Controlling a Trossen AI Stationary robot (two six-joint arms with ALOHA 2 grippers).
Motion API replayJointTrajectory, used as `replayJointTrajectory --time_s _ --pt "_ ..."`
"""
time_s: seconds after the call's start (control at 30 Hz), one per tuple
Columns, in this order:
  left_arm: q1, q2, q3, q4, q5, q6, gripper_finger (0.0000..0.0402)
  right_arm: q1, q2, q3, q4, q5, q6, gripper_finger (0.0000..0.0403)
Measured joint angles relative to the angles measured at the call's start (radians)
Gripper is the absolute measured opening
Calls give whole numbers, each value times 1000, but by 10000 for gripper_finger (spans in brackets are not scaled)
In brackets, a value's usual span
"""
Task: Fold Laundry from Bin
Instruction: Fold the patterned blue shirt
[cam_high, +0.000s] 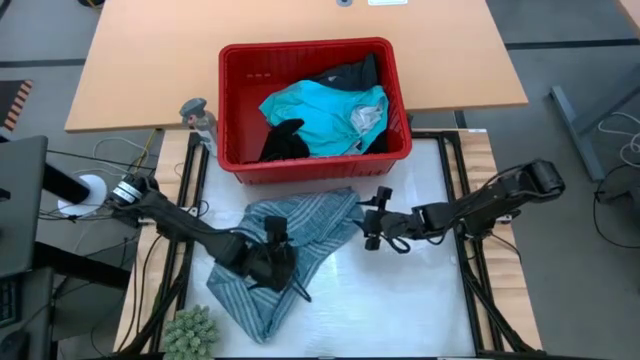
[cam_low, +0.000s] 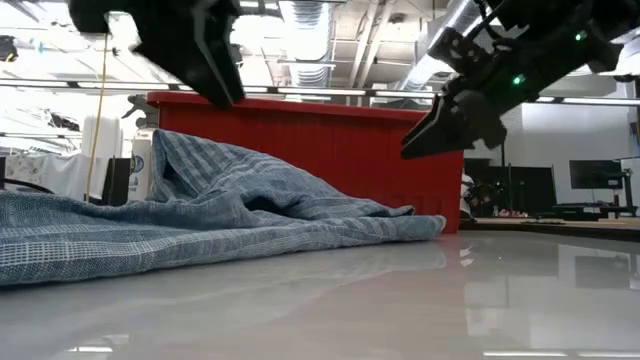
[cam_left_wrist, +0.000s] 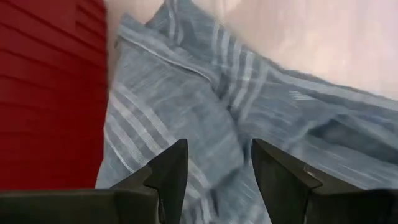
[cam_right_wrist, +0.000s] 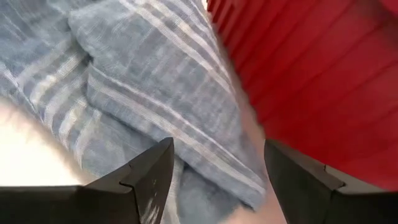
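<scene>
A blue-grey striped garment (cam_high: 285, 245) of the laundry lies crumpled on the white table surface, in front of the red bin (cam_high: 236, 90); its far part lies just short of the bin's near wall (cam_low: 300, 140). In the bin lie a bright turquoise garment (cam_high: 325, 112) and black ones (cam_high: 285, 140). My left gripper (cam_high: 272, 232) hovers open above the striped garment's middle (cam_left_wrist: 205, 124). To the garment's right my right gripper (cam_high: 372, 218) hovers open, near its right corner (cam_right_wrist: 186, 124). Neither touches the cloth.
A small grey bottle (cam_high: 200, 118) stands left of the bin. A green spiky plant (cam_high: 190, 332) sits at the table's near left corner. Black frame rails (cam_high: 462, 200) run along the work surface's sides. Bare white surface (cam_high: 400, 300) lies to the near right.
</scene>
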Motion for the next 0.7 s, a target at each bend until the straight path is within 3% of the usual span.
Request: replayJointTrajectory --time_s 0.17,0.33,0.57,0.7 --pt "26 0 -125 229 -30 60 167 0 -56 0 -88 1 27 276" --pt "18 1 -219 378 -138 70 167 0 -78 0 -149 1 52 276" --pt "15 94 -222 474 -149 136 167 0 -78 0 -157 1 83 276" --pt "3 202 -160 449 -222 182 167 0 -78 0 -164 1 97 276"
